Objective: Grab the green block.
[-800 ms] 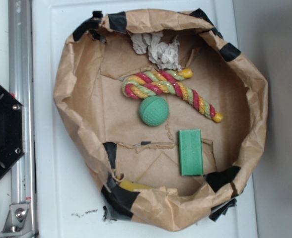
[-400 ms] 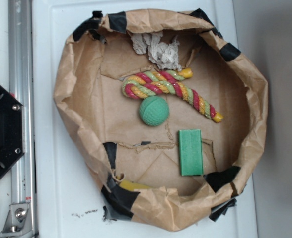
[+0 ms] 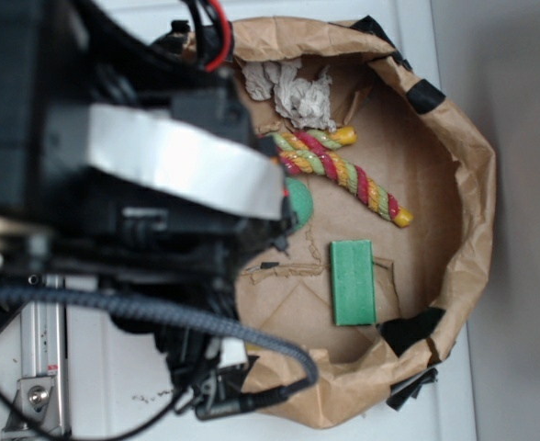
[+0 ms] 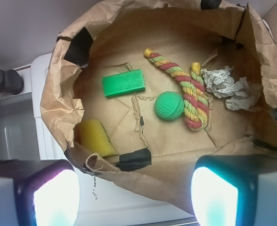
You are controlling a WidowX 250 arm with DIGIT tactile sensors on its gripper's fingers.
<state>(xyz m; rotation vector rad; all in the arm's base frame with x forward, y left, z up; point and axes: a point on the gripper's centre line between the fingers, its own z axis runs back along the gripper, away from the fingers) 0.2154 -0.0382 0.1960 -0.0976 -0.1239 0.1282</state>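
The green block point(image 3: 353, 282) lies flat on the paper floor of the brown bag bowl point(image 3: 472, 184), toward its lower right in the exterior view. In the wrist view the green block point(image 4: 123, 83) is far ahead, upper left of centre. My gripper point(image 4: 136, 197) is open, its two fingers wide apart with nothing between them. It hovers over the bowl's near rim point(image 4: 58, 103), well short of the block. The arm point(image 3: 160, 165) covers the bowl's left half in the exterior view.
A dimpled green ball point(image 4: 169, 105) and a red-yellow-green rope toy point(image 4: 181, 82) lie right of the block. A yellow block point(image 4: 95, 137) sits by the near rim. Crumpled paper point(image 4: 228, 87) is at the far right. Black tape patches dot the rim.
The arm has come into the exterior view from the left and now hides the bowl's left side, part of the ball and the rope's end. The objects have not moved.
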